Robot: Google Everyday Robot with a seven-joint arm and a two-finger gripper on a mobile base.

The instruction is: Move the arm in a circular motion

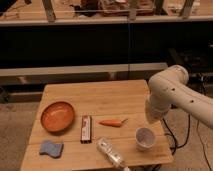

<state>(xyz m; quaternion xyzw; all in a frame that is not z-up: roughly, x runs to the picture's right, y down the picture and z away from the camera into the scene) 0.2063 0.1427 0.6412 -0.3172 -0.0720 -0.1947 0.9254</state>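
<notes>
The back strip of the table [95, 92] is bare wood, with room to pass. In front of it sit a bowl [57, 116], a dark flat box [86, 128], a carrot [112, 122], a sponge [51, 148], a bottle [111, 152] on its side and a cup [145, 138]. The arm [176, 92] reaches in from the right, its hand [153, 114] close behind the cup

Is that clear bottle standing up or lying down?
Lying down: the bottle rests lengthwise on the table. The gripper hovers near the white cup.

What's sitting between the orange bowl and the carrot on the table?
In the camera view, a narrow dark bar lies between bowl and carrot. The gripper hangs right of the carrot, near the white cup.
</notes>
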